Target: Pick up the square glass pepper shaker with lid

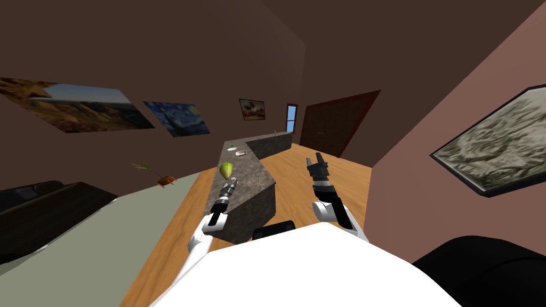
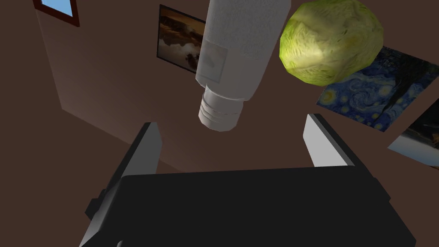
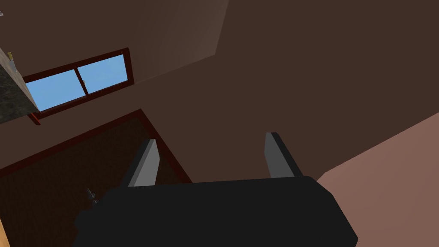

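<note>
I found the left gripper (image 2: pixel 232 128) over the near end of the dark speckled stone surface (image 1: pixel 251 176), fingers spread wide and holding nothing. The white, square-bodied pepper shaker with a round ribbed lid (image 2: pixel 238 51) was in line with the gap, just beyond the fingertips, lid end nearest them and untouched. A knobbly green cabbage-like head (image 2: pixel 330 40) sat close beside it; contact could not be determined. The right gripper (image 3: pixel 211 138) hung over the wooden floor (image 1: pixel 296 184), well clear of the surface's right edge, fingers likewise parted and empty.

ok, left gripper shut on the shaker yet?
Open. The left gripper has its fingers wide apart; the shaker sits just ahead, its capped end at their tips, touching neither.
</note>
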Robot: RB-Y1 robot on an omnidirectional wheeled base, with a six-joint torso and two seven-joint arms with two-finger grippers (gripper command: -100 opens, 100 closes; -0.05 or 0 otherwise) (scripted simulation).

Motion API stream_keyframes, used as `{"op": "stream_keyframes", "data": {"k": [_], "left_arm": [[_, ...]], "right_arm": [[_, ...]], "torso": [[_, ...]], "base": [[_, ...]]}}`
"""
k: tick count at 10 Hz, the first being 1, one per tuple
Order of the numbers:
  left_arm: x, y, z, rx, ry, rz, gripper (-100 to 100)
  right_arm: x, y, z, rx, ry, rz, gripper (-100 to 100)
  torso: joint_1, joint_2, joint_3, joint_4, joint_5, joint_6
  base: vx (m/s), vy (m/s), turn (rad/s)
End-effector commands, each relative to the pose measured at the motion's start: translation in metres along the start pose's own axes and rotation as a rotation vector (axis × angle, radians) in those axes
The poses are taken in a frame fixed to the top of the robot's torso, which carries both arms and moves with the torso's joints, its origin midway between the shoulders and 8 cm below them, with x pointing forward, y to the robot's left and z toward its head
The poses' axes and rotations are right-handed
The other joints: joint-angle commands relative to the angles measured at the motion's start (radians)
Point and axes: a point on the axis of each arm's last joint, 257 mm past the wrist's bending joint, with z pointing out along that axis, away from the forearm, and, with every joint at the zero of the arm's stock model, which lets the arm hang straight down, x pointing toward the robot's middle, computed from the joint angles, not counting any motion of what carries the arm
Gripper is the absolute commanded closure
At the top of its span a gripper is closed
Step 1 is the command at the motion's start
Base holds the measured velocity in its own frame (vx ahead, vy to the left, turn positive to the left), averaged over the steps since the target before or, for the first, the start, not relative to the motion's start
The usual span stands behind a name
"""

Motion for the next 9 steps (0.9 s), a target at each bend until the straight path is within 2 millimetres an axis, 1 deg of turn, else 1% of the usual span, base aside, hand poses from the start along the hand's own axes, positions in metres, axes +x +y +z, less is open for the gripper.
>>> {"op": "stream_keyframes", "data": {"k": [1, 3, 4, 5, 6, 7, 8, 9], "left_arm": [[0.007, 0.007, 0.002, -0.014, 0.018, 0.02, -100], [0.016, 0.015, 0.003, -0.033, 0.042, 0.045, -100], [0.012, 0.012, 0.002, -0.025, 0.032, 0.034, -100], [0.013, 0.013, 0.002, -0.027, 0.034, 0.037, 0], [0.008, 0.007, 0.012, 0.01, 0.022, 0.038, -100], [0.017, 0.012, 0.009, -0.001, 0.042, 0.034, -100], [0.007, 0.005, 0.02, 0.038, 0.021, 0.037, -100], [0.021, 0.013, 0.015, 0.021, 0.049, 0.032, -100]], "right_arm": [[0.0, 0.0, 0.0, 0.0, 0.0, 0.0, 0], [0.0, 0.0, 0.0, 0.0, 0.0, 0.0, 0], [0.0, 0.0, 0.0, 0.0, 0.0, 0.0, 0], [0.0, 0.0, 0.0, 0.0, 0.0, 0.0, 0], [0.0, 0.0, 0.0, 0.0, 0.0, 0.0, 0], [0.0, 0.0, 0.0, 0.0, 0.0, 0.0, 0], [0.0, 0.0, 0.0, 0.0, 0.0, 0.0, 0], [0.0, 0.0, 0.0, 0.0, 0.0, 0.0, 0]], "torso": [[0.0, 0.0, 0.0, 0.0, 0.0, 0.0], [0.0, 0.0, 0.0, 0.0, 0.0, 0.0], [0.0, 0.0, 0.0, 0.0, 0.0, 0.0], [0.0, 0.0, 0.0, 0.0, 0.0, 0.0], [0.0, 0.0, 0.0, 0.0, 0.0, 0.0], [-0.002, -0.002, -0.001, 0.0, 0.0, 0.0], [-0.003, -0.002, -0.001, 0.0, -0.001, 0.0], [-0.004, -0.002, -0.001, 0.0, -0.001, 0.0]], "base": [[-0.006, -0.001, -0.055], [-0.007, 0.004, -0.05], [0.0, 0.0, 0.0], [0.0, 0.0, 0.0], [0.026, -0.039, 0.089], [0.022, -0.055, 0.066], [0.023, -0.072, 0.101], [0.023, -0.061, 0.062]]}}
